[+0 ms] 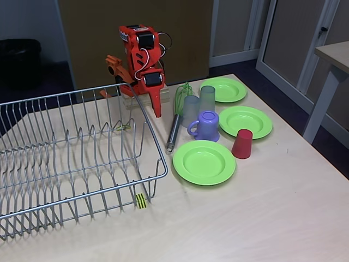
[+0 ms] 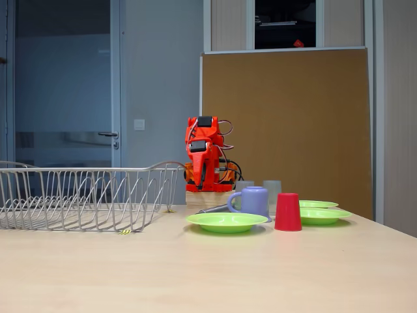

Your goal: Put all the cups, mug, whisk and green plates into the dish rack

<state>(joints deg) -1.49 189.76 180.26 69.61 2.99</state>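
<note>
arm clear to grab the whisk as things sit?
Probably yes. The whisk lies close beside the folded arm's gripper, with its handle bare on the table. The tumblers and mug crowd only its far side, so an approach from the rack side looks open.

I am looking at a pale wood-grain table (image 1: 262, 218) carrying everything. A brown board (image 2: 287, 130) is standing behind it, against a grey wall. In a fixed view a second table (image 1: 334, 60) with a white leg is showing at the right edge, and a dark bin (image 1: 19, 60), or what seems to be one, is sitting in the far left corner. In a fixed view a door (image 2: 65, 98) with a lever handle (image 2: 107, 134) is standing at the left, a light switch (image 2: 139, 124) just beside it.
</note>
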